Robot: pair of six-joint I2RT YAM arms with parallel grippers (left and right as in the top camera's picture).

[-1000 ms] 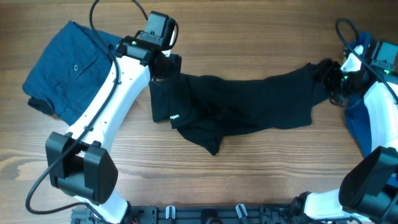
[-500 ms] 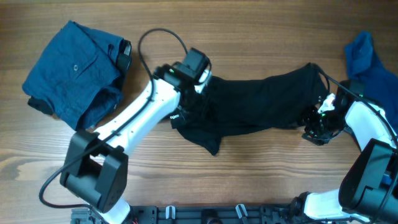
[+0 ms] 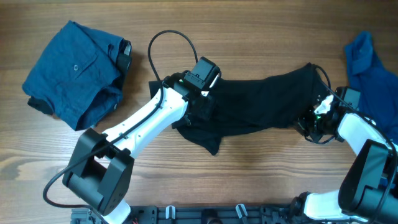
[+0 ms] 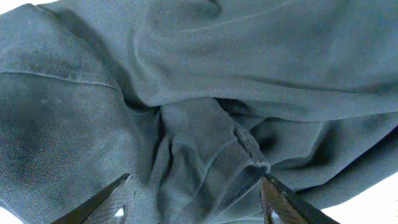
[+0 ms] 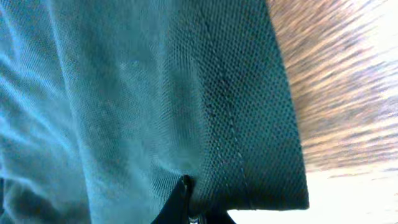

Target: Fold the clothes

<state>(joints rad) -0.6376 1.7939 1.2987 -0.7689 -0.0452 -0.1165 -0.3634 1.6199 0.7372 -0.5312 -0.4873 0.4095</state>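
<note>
On the wooden desk (image 3: 249, 186), the right gripper (image 3: 314, 123) has just clamped its jaws on the black T-shirt (image 3: 261, 102), right edge. The left gripper (image 4: 193, 186) hovers, jaws apart. Spreading looks next.

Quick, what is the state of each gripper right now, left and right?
Left gripper: open, spread over the black T-shirt, nothing held.
Right gripper: closed, pinching the hem of the black T-shirt.
</note>
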